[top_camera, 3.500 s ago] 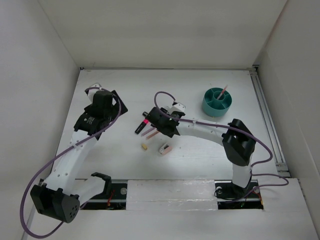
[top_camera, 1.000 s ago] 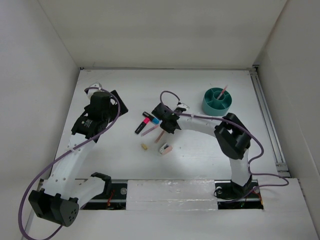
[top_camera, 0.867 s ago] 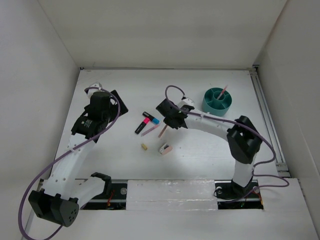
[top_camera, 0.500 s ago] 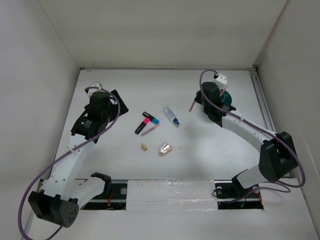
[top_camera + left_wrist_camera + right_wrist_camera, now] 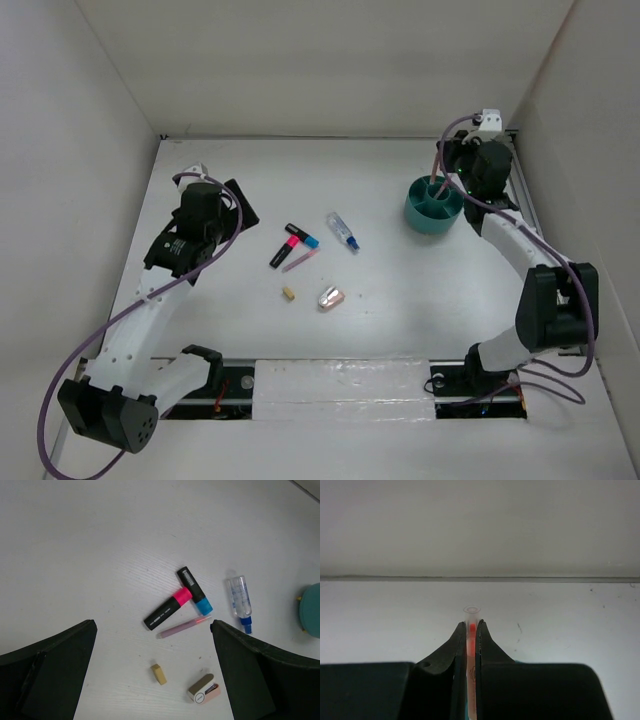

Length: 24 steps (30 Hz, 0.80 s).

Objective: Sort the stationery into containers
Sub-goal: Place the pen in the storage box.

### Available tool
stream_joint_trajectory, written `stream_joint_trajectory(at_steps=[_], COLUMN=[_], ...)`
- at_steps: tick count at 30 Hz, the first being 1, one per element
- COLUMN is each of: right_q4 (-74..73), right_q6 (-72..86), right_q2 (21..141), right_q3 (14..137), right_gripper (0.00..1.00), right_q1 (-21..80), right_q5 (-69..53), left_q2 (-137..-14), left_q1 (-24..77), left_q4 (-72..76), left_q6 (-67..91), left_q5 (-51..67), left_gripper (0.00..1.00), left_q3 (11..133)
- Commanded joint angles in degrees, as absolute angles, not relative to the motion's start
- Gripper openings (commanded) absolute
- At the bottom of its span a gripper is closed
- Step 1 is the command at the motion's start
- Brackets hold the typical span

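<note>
Right wrist view: a thin pink pen (image 5: 471, 617) is clamped upright between the narrowed fingers of the right gripper (image 5: 471, 630). In the top view it is held over the teal bowl (image 5: 418, 214) at the far right of the table (image 5: 400, 290); whether its tip is inside cannot be told. The left gripper (image 5: 153, 626) is spread wide, with nothing held. Mid-table, a pink-capped marker (image 5: 167, 611) is seen touching a blue-capped marker (image 5: 194, 590), with a second pink pen (image 5: 184, 627) just beside them and a clear tube (image 5: 240, 600) to their right. A tan block (image 5: 158, 674) and a silver-pink oval piece (image 5: 203, 689) are seen nearer.
</note>
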<state>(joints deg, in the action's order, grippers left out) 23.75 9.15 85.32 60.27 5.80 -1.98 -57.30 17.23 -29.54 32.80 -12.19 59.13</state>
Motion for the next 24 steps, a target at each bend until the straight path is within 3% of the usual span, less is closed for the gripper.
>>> stream_joint_trajectory(at_steps=[1, 4, 24], right_q4=[32.8, 37.4, 39.7], right_q6=[6.9, 9.8, 8.0], right_q2=[87.5, 88.2, 90.1], right_q3=[61.6, 61.1, 54.5], right_gripper=[0.00, 0.00, 0.00], right_q1=[-0.1, -2.9, -3.5], right_q5=[-20.1, -27.6, -24.6], left_q2=[-57.3, -57.3, -56.2], left_q1=[17.1, 17.1, 17.1], left_q4=[-28.3, -27.8, -27.2], left_q6=[31.6, 31.6, 31.1], left_q5=[-11.0, -11.0, -10.5], left_gripper=[0.99, 0.99, 0.99], left_q3=[58.1, 58.1, 57.6])
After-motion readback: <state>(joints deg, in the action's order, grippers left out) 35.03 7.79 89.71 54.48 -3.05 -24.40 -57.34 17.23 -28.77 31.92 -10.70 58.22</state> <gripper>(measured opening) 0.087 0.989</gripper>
